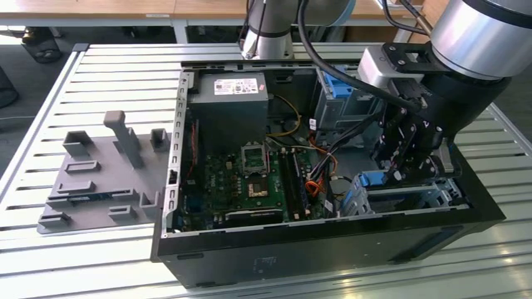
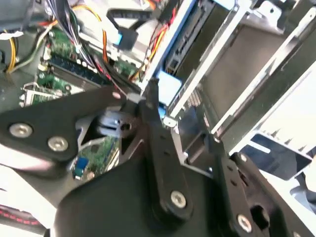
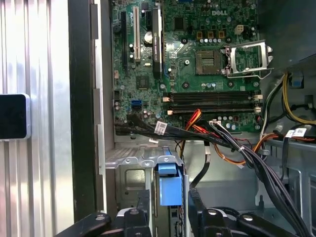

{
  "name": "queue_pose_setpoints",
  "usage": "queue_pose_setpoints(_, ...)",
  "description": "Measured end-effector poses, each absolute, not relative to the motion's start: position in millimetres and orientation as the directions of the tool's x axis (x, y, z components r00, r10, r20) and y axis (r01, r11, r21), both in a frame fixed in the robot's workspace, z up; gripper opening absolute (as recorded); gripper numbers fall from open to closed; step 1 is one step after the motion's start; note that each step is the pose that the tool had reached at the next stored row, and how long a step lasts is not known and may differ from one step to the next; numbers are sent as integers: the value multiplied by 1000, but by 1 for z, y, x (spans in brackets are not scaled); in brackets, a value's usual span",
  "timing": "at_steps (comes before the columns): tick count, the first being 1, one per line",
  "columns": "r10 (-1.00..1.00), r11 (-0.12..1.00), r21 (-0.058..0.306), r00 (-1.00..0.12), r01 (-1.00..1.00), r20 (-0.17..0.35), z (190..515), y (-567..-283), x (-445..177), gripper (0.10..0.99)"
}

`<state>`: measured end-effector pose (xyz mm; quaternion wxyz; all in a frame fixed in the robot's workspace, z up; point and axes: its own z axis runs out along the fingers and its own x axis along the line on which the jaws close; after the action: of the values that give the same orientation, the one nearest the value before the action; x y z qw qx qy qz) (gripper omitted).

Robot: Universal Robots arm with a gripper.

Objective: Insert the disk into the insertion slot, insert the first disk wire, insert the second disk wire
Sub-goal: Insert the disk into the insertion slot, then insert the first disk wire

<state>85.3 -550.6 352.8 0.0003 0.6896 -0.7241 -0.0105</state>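
Your black claw (image 3: 169,210) hangs over the blue-framed silver-grey disk (image 3: 168,187), edge-on below it in the light grey perforated sheet-metal insertion slot (image 3: 132,160). You are not pinching it yet. Keep it square to the cage walls, clear of the black wire bundle (image 3: 252,160) alongside.

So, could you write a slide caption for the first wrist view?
Gripper close to the blue-framed disk at the perforated insertion slot, with motherboard and cables beyond.

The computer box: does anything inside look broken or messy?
Nothing looks broken or spilled. The messiest part is a bundle of loose wires sprawling across the edge of the green board instead of being tucked away.
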Motion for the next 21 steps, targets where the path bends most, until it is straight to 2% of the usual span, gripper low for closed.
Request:
queue_pose_setpoints(4,-999,49,16,-49,-999,-14,352,-551,85,427)
queue_pose_setpoints(6,-999,49,16,-49,-999,-14,352,-551,85,302)
queue_pose_setpoints(7,-999,49,16,-49,-999,-14,352,-551,85,302)
queue_pose_setpoints(9,-999,49,16,-49,-999,-14,352,-551,85,188)
queue_pose_setpoints(10,-999,49,16,-49,-999,-14,352,-551,85,188)
queue_pose_setpoints(11,-999,49,16,-49,-999,-14,352,-551,85,122)
queue_pose_setpoints(21,-999,49,16,-49,-999,-14,351,-551,85,122)
